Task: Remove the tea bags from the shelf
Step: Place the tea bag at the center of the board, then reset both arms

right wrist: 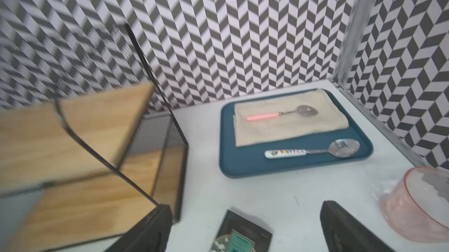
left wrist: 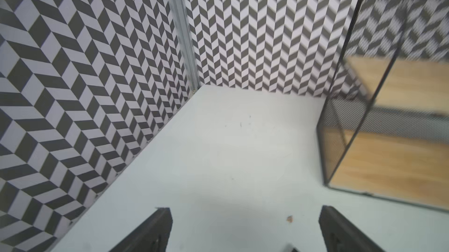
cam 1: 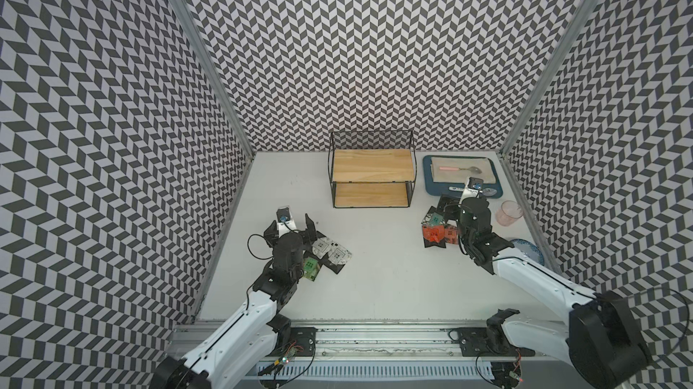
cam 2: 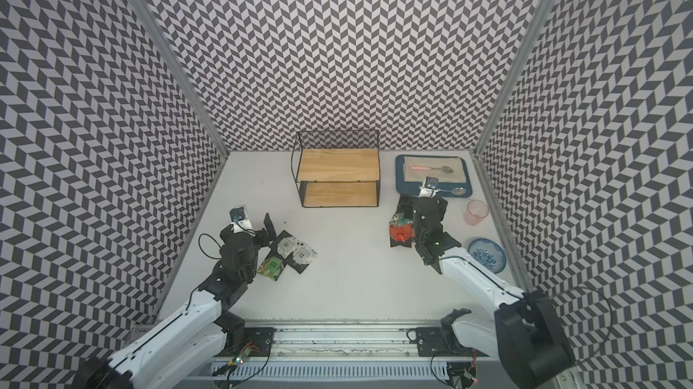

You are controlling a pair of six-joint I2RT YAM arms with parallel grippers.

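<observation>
White tabletop (cam 1: 375,274) between zigzag-patterned walls. In both top views the shelf (cam 1: 369,166) (cam 2: 337,166) stands at the back with both boards bare. Three tea bags (cam 1: 330,252), two white and one green, lie overlapping on the table beside the left gripper (cam 1: 290,229). Three more tea bags (cam 1: 435,233), teal and orange-red, lie by the right gripper (cam 1: 465,205), near the blue tray (cam 1: 427,181).

The left wrist view shows the left gripper (left wrist: 245,210) spread wide over bare table, holding nothing, with the shelf (left wrist: 388,156) blurred to one side.

The right wrist view shows the right gripper (right wrist: 245,207) equally wide. A teal tea bag (right wrist: 240,236) lies flat on the table well below its fingers, unpinched.

With all six off the shelf, the removal looks finished. Next, both arms should probably draw back toward their rest poses, already well above the table and clear of the bags. The rear of the lower board is hidden from above and is worth a check.
</observation>
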